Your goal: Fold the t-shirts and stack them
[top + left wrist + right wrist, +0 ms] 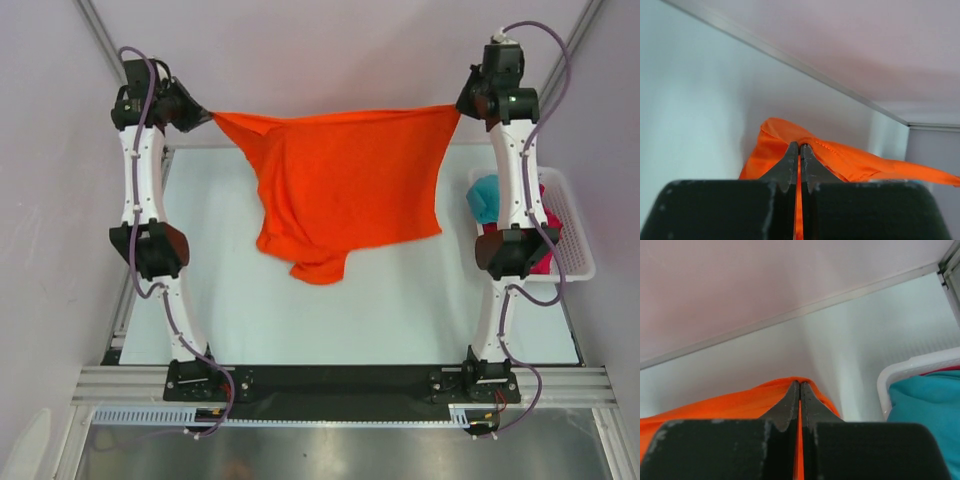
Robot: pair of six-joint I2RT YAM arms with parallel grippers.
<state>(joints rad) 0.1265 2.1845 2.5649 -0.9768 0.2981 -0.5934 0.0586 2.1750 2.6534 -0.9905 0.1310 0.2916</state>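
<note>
Your left claw (799, 146) and right claw (800, 385) each clamp one corner of orange shirt (340, 190); cloth hangs stretched between them, above table (400, 310).

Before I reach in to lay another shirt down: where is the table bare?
Free: the table between the hanging orange t-shirt and the arm bases, and a strip beside the left arm. Crowded: the right edge, with the right arm over the basket, and the far edge, where the left end effector and right end effector hold it.
</note>
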